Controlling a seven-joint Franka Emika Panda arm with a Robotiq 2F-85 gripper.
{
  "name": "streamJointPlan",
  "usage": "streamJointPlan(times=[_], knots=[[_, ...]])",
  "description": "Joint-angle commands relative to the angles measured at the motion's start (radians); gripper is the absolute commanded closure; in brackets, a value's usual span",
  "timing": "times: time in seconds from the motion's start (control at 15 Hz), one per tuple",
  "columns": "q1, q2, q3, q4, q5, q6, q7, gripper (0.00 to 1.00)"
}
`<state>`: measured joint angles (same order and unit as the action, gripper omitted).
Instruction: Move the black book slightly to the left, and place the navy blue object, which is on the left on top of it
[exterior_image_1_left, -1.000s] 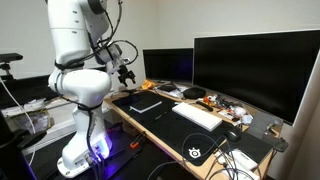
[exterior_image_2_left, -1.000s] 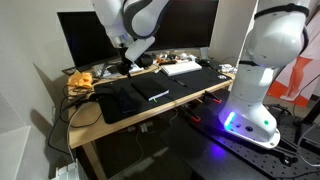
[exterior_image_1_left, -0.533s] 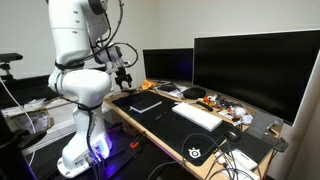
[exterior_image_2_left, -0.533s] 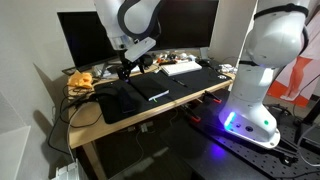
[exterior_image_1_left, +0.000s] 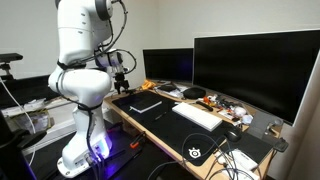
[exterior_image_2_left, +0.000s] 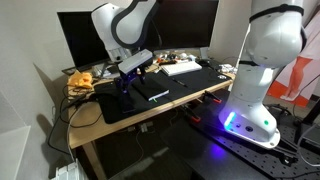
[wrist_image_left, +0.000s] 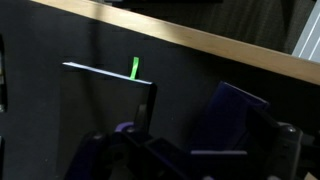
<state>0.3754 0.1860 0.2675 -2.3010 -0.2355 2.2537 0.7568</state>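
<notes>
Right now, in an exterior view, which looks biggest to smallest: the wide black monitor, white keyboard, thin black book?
1. Wide black monitor
2. White rectangular keyboard
3. Thin flat black book; it lies farther off, so the keyboard's lead is unsure.

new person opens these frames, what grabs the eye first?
The white robot arm dominates, standing at the long front edge of the desk with a purple glow at its base. Its gripper hangs open over the long desk mat, close to the black book. Along the back of the desk, a large dark monitor fills much of the view.
</notes>
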Motion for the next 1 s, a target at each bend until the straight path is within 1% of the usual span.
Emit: streamJointPlan(times=[0.0,0.27,0.67,0.93], knots=[[0.011,0.071,-0.001,0.054,0.04,0.039,0.017,0.0],[0.019,0.117,-0.017,0.1,0.068,0.084,0.024,0.0],[0.024,0.215,-0.065,0.185,0.068,0.067,0.055,0.0],[0.033,0.292,-0.088,0.239,0.072,0.068,0.036,0.0]])
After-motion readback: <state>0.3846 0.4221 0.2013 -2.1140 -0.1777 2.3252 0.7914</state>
